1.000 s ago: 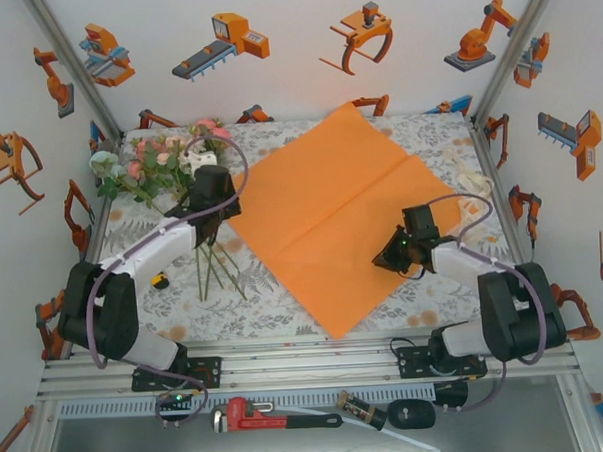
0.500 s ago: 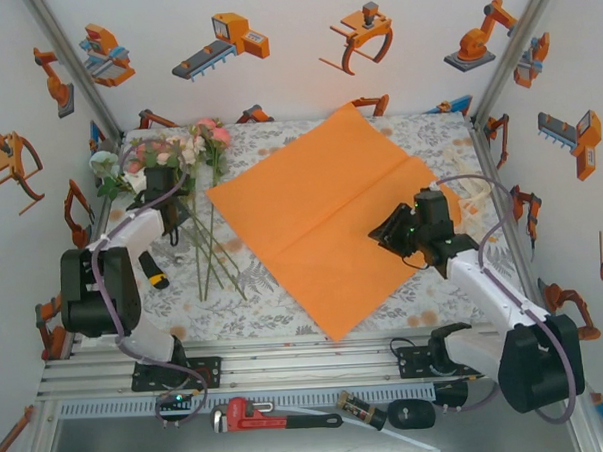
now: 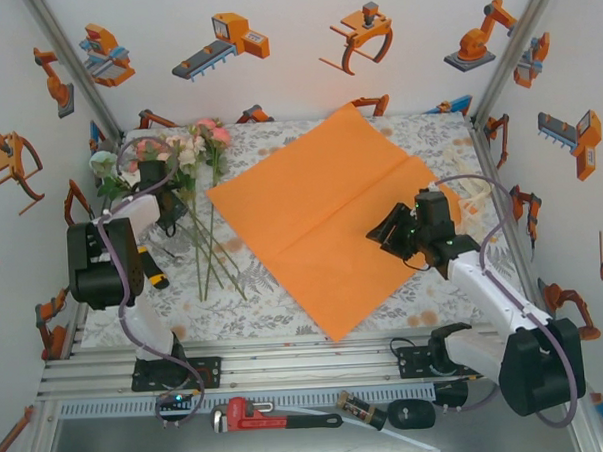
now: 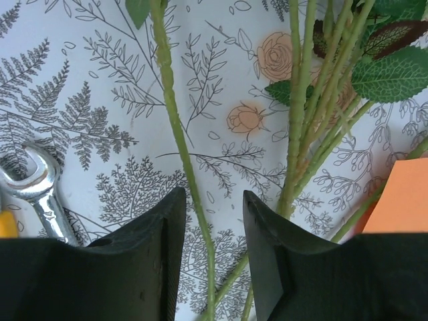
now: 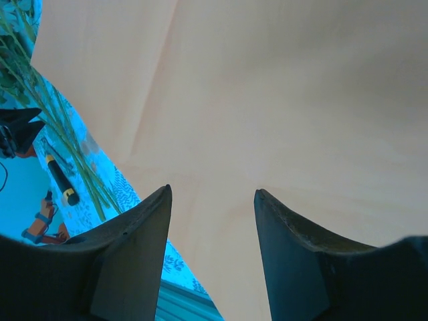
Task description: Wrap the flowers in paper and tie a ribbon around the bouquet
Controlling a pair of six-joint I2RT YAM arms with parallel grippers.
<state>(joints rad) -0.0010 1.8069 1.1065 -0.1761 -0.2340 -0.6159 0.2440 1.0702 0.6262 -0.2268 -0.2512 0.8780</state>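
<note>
The flowers (image 3: pixel 183 151) lie at the far left, pink and cream blooms toward the back wall, long green stems (image 4: pixel 294 134) running toward me. My left gripper (image 3: pixel 168 220) hovers over those stems, open, with one thin stem (image 4: pixel 190 174) passing untouched between its jaws (image 4: pixel 212 194). The orange paper (image 3: pixel 331 215) lies flat as a diamond in the middle, and its edge (image 4: pixel 401 200) shows in the left wrist view. My right gripper (image 3: pixel 387 237) hangs open just above the paper's right part (image 5: pixel 267 100), nothing between its fingertips (image 5: pixel 212 190). The cream ribbon (image 3: pixel 478 186) lies bunched at the right edge, partly behind a cable.
A small wrench (image 4: pixel 37 194) and a tool with a black and yellow handle (image 3: pixel 154 272) lie left of the stems. A red pipe wrench (image 3: pixel 275 415) and other tools sit on the rail below the table. White walls stand close on three sides.
My left gripper has moved left from the paper's left corner to the stems near the blooms and narrowed somewhat. The right gripper has opened and lifted slightly above the paper.
</note>
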